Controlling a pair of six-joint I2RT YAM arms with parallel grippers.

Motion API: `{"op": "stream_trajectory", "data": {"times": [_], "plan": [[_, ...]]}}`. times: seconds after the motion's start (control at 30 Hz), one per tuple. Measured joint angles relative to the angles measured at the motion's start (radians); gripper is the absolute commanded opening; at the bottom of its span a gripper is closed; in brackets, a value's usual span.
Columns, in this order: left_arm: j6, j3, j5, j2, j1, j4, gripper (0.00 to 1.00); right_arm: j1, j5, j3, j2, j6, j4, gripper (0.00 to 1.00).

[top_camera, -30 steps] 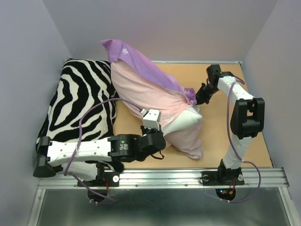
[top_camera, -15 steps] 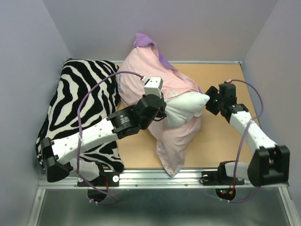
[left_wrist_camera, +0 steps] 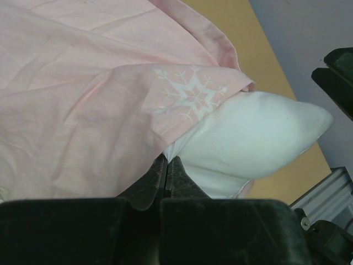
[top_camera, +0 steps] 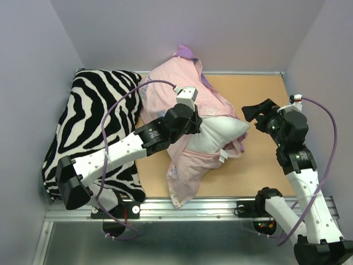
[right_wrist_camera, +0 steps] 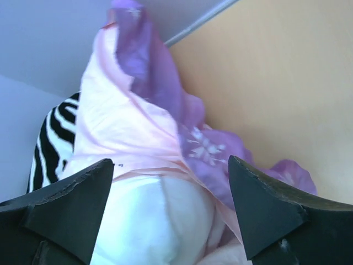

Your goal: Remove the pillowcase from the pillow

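pillow [top_camera: 222, 132]: white corner exposed | pillowcase [top_camera: 172, 89]: pink inside out, bunched over it

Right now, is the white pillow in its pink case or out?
Partly in. One white end of the pillow pokes out of the pillowcase opening; pink fabric covers the rest.

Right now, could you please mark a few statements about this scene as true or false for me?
A corner of the plump white pillow pokes out of the thin purple-pink snowflake pillowcase. True.
The right end effector grips the pillowcase. False: it is open, holding nothing.
The black-and-white zebra-striped pillow lies at the robot's left. True.
The left end effector is wide open. False: it is closed.
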Motion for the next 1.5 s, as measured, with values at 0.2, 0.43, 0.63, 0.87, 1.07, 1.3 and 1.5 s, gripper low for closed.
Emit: {"op": "stream_trajectory", "data": {"times": [0.2,0.43,0.63,0.87,1.07,1.3,1.5], "plan": [[0.007,0.0,0.02,0.015,0.0,0.009,0.0,0.0,-0.159,0.063,0.002,-0.037,0.005,0.92],[0.018,0.049,0.03,0.063,0.003,0.008,0.0,0.0,-0.175,0.051,-0.061,-0.055,-0.135,0.97],[0.019,0.122,0.048,0.143,0.009,0.008,0.0,0.0,-0.179,0.062,-0.096,-0.055,-0.237,1.0],[0.029,0.199,0.056,0.209,0.011,0.007,0.0,0.0,-0.24,-0.045,-0.124,-0.027,-0.278,1.0],[0.03,0.222,0.08,0.236,0.013,0.007,0.0,0.0,-0.307,-0.173,-0.132,0.023,-0.196,1.0],[0.028,0.228,0.137,0.286,0.013,0.021,0.0,0.0,-0.37,-0.338,-0.133,0.077,0.019,1.0],[0.025,0.228,0.172,0.299,0.014,0.032,0.0,0.0,-0.414,-0.45,-0.107,0.1,0.277,1.0]]}}
